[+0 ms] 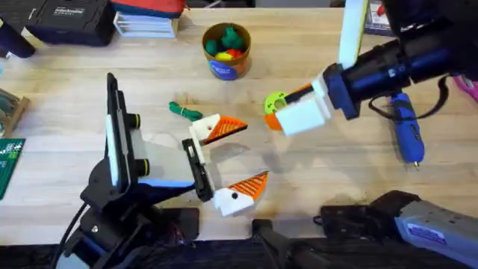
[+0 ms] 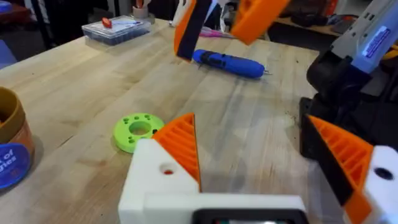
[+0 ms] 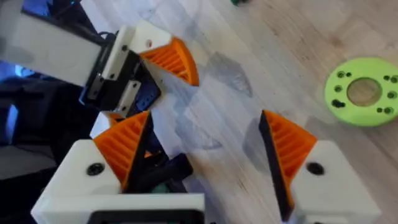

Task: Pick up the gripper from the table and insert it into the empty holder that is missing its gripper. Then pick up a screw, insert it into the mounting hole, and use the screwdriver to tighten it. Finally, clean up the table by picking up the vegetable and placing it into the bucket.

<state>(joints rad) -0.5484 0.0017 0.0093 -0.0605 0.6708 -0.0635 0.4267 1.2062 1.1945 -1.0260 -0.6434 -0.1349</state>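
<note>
Left pincer [image 1: 229, 161] apart mid-table, right pincer [image 3: 205, 155] apart, vegetable [image 1: 184, 111] beside left's upper finger.

You get bright, even light from above on the pale wooden table [image 1: 314, 194], with no glare. Soft, short shadows lie just under the left gripper [image 1: 235, 161] and beside the right gripper [image 1: 287, 118]. In both wrist views the near fingers [image 2: 177, 146] are soft and blurred, and the room beyond the screwdriver [image 2: 229, 63] sits dim.
</note>
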